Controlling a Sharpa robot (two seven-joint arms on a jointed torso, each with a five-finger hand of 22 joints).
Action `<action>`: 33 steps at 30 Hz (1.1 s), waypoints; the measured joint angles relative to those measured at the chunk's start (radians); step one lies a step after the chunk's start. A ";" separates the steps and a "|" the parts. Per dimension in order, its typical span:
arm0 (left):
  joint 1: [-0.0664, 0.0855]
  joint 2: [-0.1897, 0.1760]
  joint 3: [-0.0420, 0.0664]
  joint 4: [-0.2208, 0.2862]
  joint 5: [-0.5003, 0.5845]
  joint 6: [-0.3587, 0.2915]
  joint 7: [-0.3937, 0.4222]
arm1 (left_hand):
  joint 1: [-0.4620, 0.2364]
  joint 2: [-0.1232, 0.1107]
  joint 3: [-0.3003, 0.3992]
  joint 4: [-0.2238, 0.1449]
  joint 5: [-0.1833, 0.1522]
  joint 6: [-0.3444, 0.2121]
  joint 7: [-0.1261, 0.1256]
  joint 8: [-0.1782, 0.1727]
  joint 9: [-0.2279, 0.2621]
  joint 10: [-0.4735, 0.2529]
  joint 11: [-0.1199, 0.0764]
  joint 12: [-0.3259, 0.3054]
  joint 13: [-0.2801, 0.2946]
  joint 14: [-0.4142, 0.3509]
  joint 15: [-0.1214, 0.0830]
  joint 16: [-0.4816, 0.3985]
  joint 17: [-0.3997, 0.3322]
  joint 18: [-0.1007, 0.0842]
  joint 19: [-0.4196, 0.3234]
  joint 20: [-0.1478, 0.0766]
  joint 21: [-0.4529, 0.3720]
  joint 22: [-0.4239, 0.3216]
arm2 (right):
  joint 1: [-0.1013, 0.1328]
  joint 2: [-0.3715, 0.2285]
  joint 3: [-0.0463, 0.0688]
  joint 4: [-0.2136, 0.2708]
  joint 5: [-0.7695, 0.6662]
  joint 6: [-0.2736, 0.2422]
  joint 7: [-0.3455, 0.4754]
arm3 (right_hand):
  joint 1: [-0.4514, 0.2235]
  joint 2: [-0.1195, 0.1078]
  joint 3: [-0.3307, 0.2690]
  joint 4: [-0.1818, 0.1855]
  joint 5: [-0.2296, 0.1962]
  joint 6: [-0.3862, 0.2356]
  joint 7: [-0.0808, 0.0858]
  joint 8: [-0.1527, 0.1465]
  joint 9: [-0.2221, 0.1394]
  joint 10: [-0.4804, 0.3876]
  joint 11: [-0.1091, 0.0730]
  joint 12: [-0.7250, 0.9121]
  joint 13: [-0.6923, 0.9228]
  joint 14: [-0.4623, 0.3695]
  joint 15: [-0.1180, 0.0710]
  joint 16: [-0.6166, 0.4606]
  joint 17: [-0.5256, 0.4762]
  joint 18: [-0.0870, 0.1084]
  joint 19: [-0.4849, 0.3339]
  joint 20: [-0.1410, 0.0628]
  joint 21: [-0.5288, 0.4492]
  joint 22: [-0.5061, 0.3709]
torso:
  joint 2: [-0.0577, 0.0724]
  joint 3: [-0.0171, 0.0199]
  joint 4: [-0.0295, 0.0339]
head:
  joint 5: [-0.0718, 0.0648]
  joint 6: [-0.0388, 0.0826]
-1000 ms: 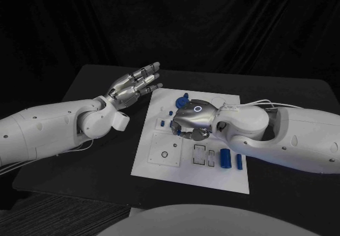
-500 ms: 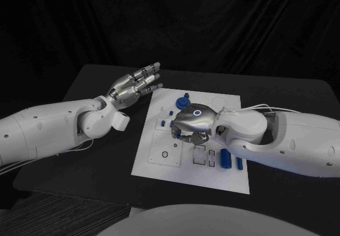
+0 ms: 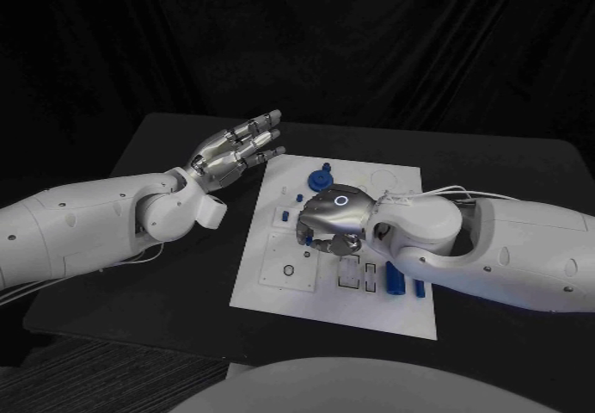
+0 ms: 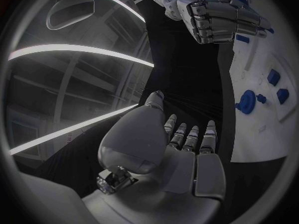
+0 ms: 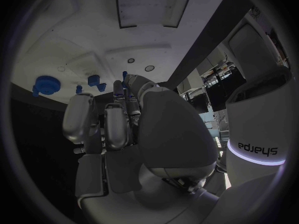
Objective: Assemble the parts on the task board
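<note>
The white task board lies in the middle of the black table. My right hand hangs over the board's centre with its fingers curled down, and a small blue part shows at their tips, pinched. My left hand is raised beside the board's far left corner, fingers straight and apart, holding nothing. A round blue part stands at the board's far side, with small blue parts left of the right hand. The left wrist view shows my left hand, the right hand and the round part.
Two long blue pieces lie on the board's near right, close under my right forearm. Rectangular outlines and a round hole show in the board's near half. The black table runs out on all sides.
My right hand has slid a little towards the board's near side, its fingers now close to a small round hole. The left hand has stayed where it was.
</note>
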 measured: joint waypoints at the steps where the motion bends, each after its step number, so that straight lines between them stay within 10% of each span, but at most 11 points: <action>1: 0.000 0.000 0.000 0.000 0.000 0.000 0.000 | 0.000 0.000 0.000 0.000 0.000 0.000 0.000 0.000 0.000 0.000 0.000 0.000 0.000 0.000 0.000 0.000 0.000 0.000 0.000 0.000 0.000 0.000 | -0.001 0.002 0.000 -0.001 0.000 0.000 0.000 | 0.000 0.000 0.001 -0.001 0.000 0.000 0.000 0.000 0.000 0.000 0.000 0.000 0.000 0.000 0.000 0.000 0.000 0.000 0.000 0.000 0.000 0.000 | 0.000 0.0001 0.0001 | 0.000 0.000; 33: -0.010 0.010 0.000 -0.018 0.000 0.014 -0.007 | 0.004 0.004 0.000 0.000 0.004 0.000 0.000 0.000 0.000 -0.003 -0.003 0.000 0.000 0.000 0.000 0.000 0.000 0.000 0.000 0.000 0.000 0.000 | -0.038 0.012 0.000 -0.014 -0.001 -0.004 0.000 | -0.004 -0.004 0.003 -0.003 -0.001 0.000 0.000 0.000 0.000 0.016 -0.009 0.004 0.001 0.000 0.000 0.000 0.001 0.000 0.000 0.000 0.000 0.000 | 0.000 -0.0006 0.0013 | 0.006 0.000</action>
